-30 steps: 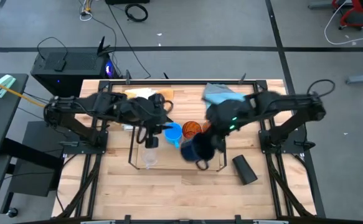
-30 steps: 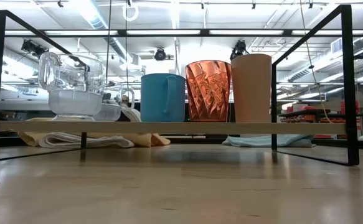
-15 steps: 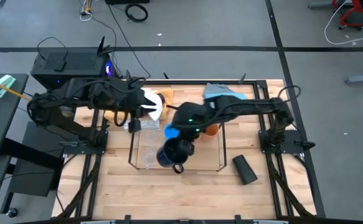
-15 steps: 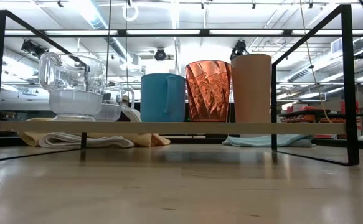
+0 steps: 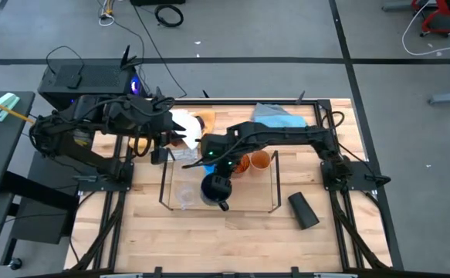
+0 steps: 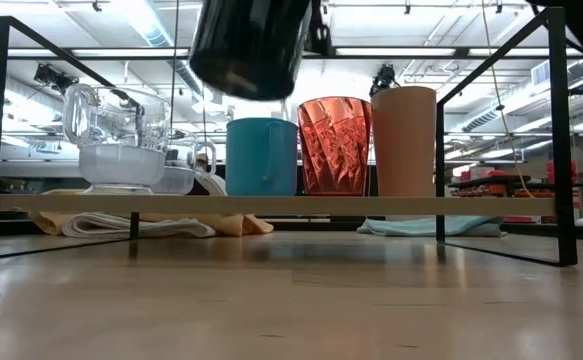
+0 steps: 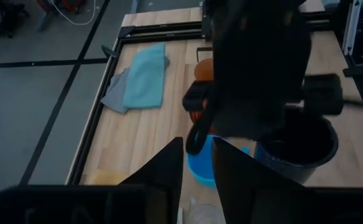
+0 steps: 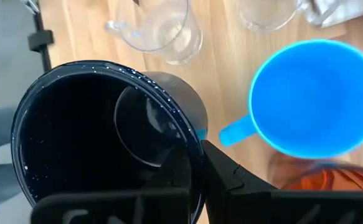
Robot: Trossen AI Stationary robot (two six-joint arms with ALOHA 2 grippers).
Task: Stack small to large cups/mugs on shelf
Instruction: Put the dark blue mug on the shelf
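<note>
My right gripper [image 8: 198, 180] is shut on the dark navy mug [image 5: 215, 188], which hangs over the left-middle of the black wire shelf [image 5: 275, 181]. In the low view the navy mug [image 6: 249, 45] is above the light-blue mug [image 6: 261, 155]. Beside the light-blue mug on the shelf board stand the amber tumbler [image 6: 333, 145], a pale orange cup [image 6: 404, 140] and clear mugs [image 6: 116, 135]. My left gripper [image 7: 197, 155] is only slightly open and holds nothing. It waits off the shelf's far left corner [image 5: 160, 154]. My right gripper holds the navy mug by its rim [image 8: 197, 149], with one finger inside the mug and one outside. The fingers come slanting down from above. The mug is lifted clear of the shelf, mouth up and somewhat tilted, its handle [image 5: 223, 205] toward the table's near edge.
A black cup [image 5: 302, 210] lies on its side on the table, right of the shelf. A blue cloth [image 5: 275, 117] and a white and yellow cloth [image 5: 186, 123] lie behind the shelf. Bare wood runs along the near edge [image 5: 225, 239].
My right gripper has carried the navy mug toward the table's left edge and down, from above the shelf's right part to its left-middle, tipping further downward; the mug now shows at the top of the low view. My left gripper has drawn back toward the far left.
</note>
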